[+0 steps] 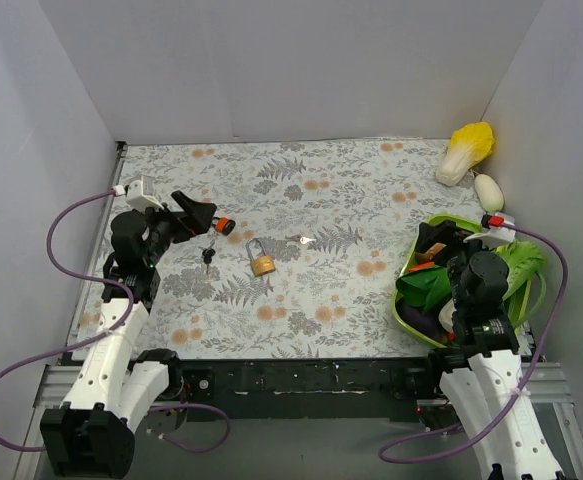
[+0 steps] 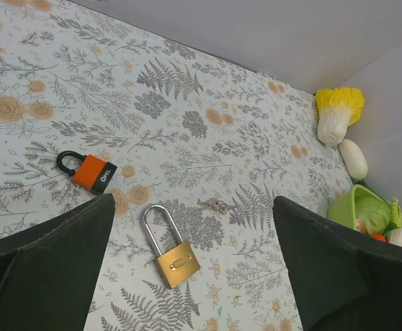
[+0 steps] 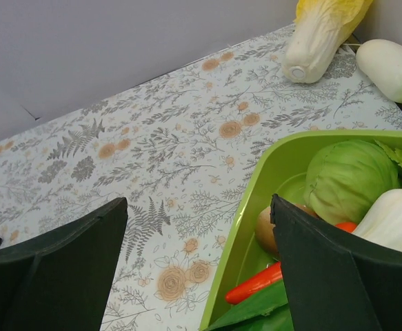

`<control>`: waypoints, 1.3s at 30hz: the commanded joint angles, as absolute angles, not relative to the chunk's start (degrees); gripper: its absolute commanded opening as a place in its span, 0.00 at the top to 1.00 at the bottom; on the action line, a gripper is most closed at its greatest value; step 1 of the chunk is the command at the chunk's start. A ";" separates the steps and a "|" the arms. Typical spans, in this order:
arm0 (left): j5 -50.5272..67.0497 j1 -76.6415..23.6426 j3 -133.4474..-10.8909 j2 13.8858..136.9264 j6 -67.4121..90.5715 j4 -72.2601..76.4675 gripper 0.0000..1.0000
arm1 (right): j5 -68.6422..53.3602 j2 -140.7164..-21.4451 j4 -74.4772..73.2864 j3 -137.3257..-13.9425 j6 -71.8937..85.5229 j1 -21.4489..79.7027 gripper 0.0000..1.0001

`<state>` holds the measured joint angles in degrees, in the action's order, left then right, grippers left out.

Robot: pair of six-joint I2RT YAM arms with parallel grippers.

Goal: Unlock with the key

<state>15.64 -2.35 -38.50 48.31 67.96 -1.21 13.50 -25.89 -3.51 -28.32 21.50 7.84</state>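
Note:
A brass padlock (image 1: pixel 261 258) with a long silver shackle lies flat mid-table, also in the left wrist view (image 2: pixel 171 252). A small silver key (image 1: pixel 305 240) lies just right of it, apart from it, and shows in the left wrist view (image 2: pixel 215 205). My left gripper (image 1: pixel 199 213) is open and empty, raised above the table left of the padlock; in its wrist view (image 2: pixel 194 207) the padlock shows between the fingers. My right gripper (image 1: pixel 434 242) is open and empty over the green basket's left rim (image 3: pixel 256 200).
An orange padlock (image 1: pixel 224 224) (image 2: pixel 89 171) and a dark key bunch (image 1: pixel 208 257) lie under the left gripper. The green basket (image 1: pixel 407 305) holds vegetables, including a cabbage (image 3: pixel 345 179). A napa cabbage (image 1: pixel 468 150) and a white vegetable (image 1: pixel 488 190) lie at the back right by the wall.

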 commanded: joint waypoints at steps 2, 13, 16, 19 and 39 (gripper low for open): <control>20.73 -2.20 -39.46 49.12 68.99 1.75 0.02 | 16.34 -26.10 -6.32 -32.34 20.57 7.47 0.08; 18.90 -2.20 -42.88 51.85 74.35 6.24 0.02 | 16.52 -25.66 -10.19 -34.72 18.81 7.65 0.11; 19.86 -2.20 -46.82 54.92 74.80 7.12 0.02 | 15.74 -26.45 -10.98 -35.51 18.20 7.56 0.14; 20.74 -2.98 -50.79 58.69 73.74 5.98 0.02 | 12.75 -28.21 -11.60 -36.91 16.27 7.56 0.18; 13.28 -19.07 -50.10 66.18 58.10 7.03 0.02 | 0.63 -63.61 -4.40 -45.96 17.31 32.70 0.30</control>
